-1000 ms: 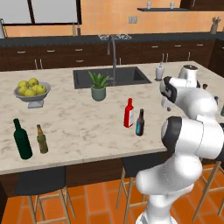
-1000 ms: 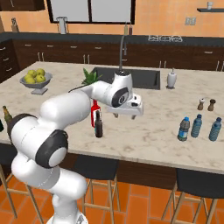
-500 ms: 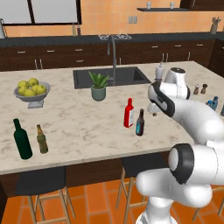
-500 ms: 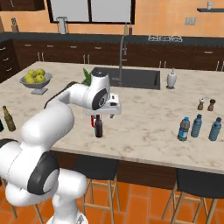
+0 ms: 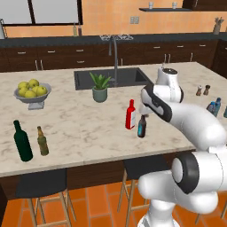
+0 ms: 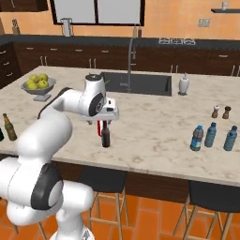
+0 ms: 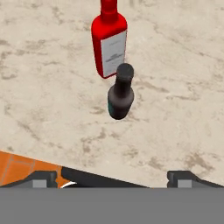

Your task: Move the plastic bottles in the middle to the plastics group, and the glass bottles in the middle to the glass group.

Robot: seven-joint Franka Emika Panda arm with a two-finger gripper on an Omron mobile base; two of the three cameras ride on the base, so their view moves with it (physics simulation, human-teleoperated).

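Kitchen island, pale marbled counter point(image 5: 80, 128), dark cabinets and orange wall behind; stools under the near edge.

Near edge, middle: brown bottle point(image 5: 141, 126), dark, narrow neck, blue label, upright. Seen from above in the hand view point(image 7: 120, 92), round dark cap towards the camera. Just beside it and a little farther in: red bottle point(image 5: 130, 115), slim, white label, upright point(image 7: 110, 43). The two stand close together, apparently not touching.

Gripper point(image 7: 114, 177): hangs above the brown bottle, fingertips spread wide at the bottom of the hand view, nothing between them. In the right base view it sits over both bottles point(image 6: 104, 116).

Near edge, left end: glass group, a tall green bottle point(image 5: 22, 141) and a small olive one point(image 5: 42, 141), well apart from the middle pair. Right end: plastics group, three small blue bottles point(image 6: 211, 136); the water bottle appears to stand among them, so the plastic half looks done.

Farther back: fruit bowl point(image 5: 32, 91), potted plant point(image 5: 100, 87), sink point(image 5: 111, 77) with faucet, shakers point(image 6: 221, 112).

Step in hand, as judged: picking up the brown bottle. To do well, descend straight over the cap, centre the neck between the fingers, close below the cap or on the shoulder. Keep the finger on the red bottle's side clear of it; a knock would likely topple that slim bottle. Lift vertically before carrying to the left end.
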